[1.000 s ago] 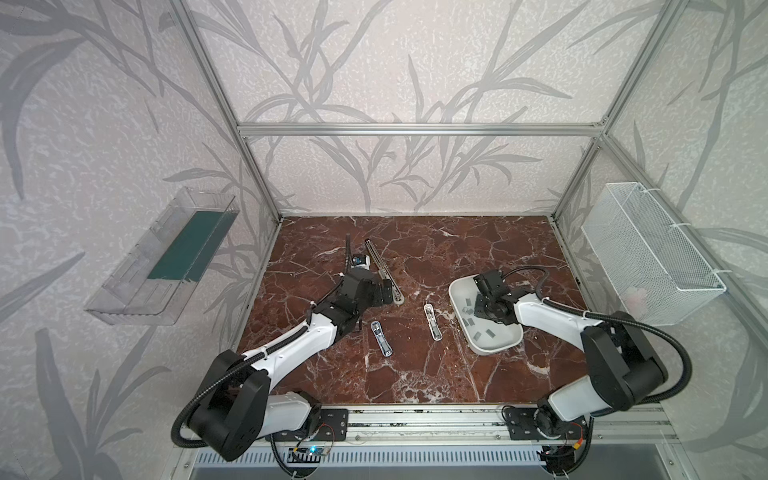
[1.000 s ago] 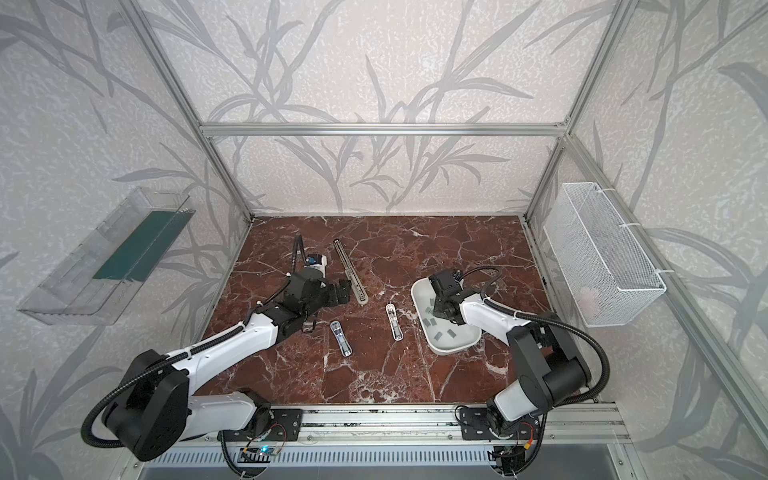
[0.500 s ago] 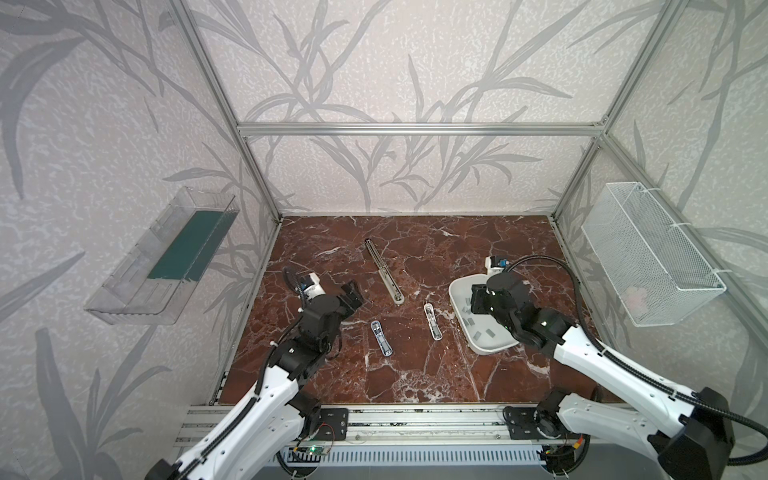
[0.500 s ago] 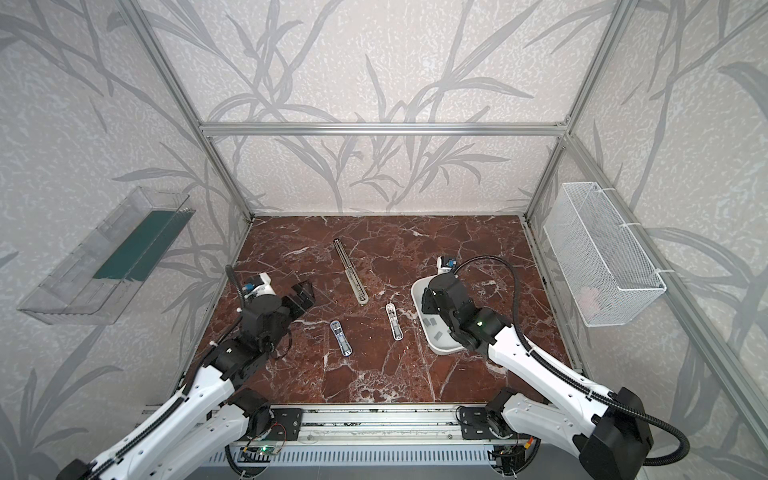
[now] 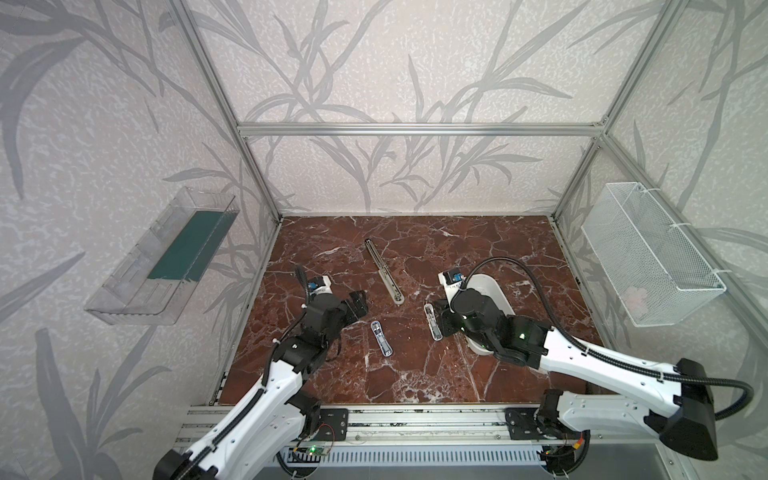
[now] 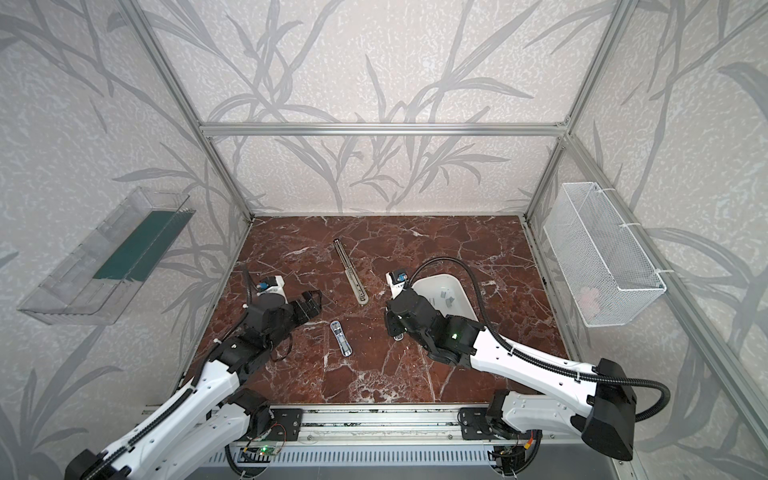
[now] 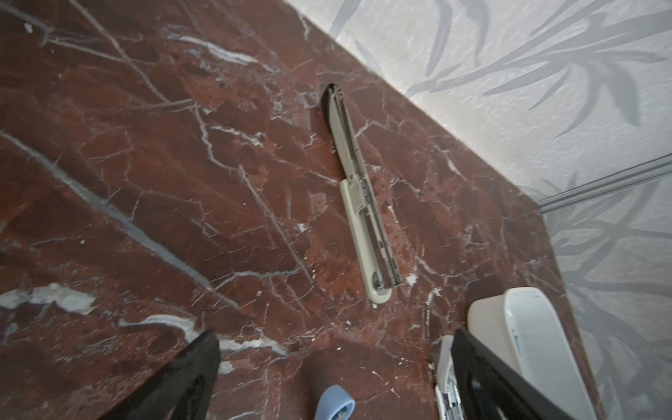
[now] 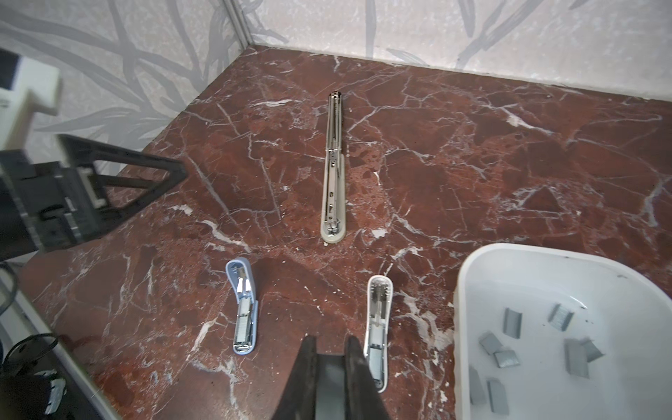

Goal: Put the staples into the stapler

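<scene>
Fingers of the left gripper (image 7: 334,336) stand wide apart with nothing between them, hovering over the marble tabletop (image 5: 415,374) left of centre in both top views. Those of the right gripper (image 8: 331,342) are drawn close together, leaving only a narrow slot. Whether the grey surface in that slot is a held strip or part of the gripper itself cannot be told. Loose staples (image 8: 576,354) lie scattered on the floor of the white tray (image 8: 462,291), right of centre in both top views, where the right arm's wrist covers the tray's lower half. Three staplers lie opened flat on the marble. The long beige stapler (image 5: 384,272) runs diagonally through the middle of the frame, well apart from both grippers. The blue stapler (image 5: 381,338) lies below it, near the left gripper's right side. The white stapler (image 5: 431,326) lies just left of the tray, with the right gripper hanging close by it. In a top view that gripper hides nearly all of it, and in the left wrist view one black finger (image 7: 491,378) crosses it. A clear bin (image 5: 166,257) with a green insert hangs at the frame's left and a white wire basket (image 5: 648,257) at its right.
</scene>
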Controlling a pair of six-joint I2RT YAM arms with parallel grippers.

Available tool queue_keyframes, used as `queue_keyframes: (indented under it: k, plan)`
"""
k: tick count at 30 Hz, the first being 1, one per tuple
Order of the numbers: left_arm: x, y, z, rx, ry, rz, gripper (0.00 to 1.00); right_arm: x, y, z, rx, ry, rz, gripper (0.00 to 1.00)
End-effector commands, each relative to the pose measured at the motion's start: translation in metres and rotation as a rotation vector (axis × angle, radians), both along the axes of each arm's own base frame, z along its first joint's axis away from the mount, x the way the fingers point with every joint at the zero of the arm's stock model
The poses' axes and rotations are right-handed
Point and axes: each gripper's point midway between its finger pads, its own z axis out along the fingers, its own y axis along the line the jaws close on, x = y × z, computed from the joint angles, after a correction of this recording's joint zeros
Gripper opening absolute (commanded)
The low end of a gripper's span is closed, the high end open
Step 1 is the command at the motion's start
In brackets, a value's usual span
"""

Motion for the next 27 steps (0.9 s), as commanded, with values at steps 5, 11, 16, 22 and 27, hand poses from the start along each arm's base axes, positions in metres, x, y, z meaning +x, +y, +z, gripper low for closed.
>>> queue_keyframes:
  k: [5, 11, 16, 22, 27]
  plan:
    - [0.013, 0.002, 0.008, 0.027, -0.014, -0.013, 0.99, 0.022, 0.033, 0.005, -0.049, -0.077, 0.018, 0.15]
    - [0.041, 0.023, -0.003, 0.007, 0.016, 0.023, 0.99, 0.057, 0.075, -0.003, -0.106, -0.111, 0.047, 0.15]
    - [0.056, 0.047, -0.017, 0.01, 0.055, 0.037, 0.99, 0.096, 0.099, -0.025, -0.14, -0.073, 0.048, 0.14]
    - [0.052, 0.042, -0.034, 0.024, 0.015, -0.017, 0.99, 0.13, 0.113, -0.053, -0.219, -0.09, 0.018, 0.12]
    - [0.051, 0.055, -0.066, 0.067, 0.09, 0.047, 0.98, 0.148, 0.115, -0.075, -0.257, -0.077, 0.039, 0.12]
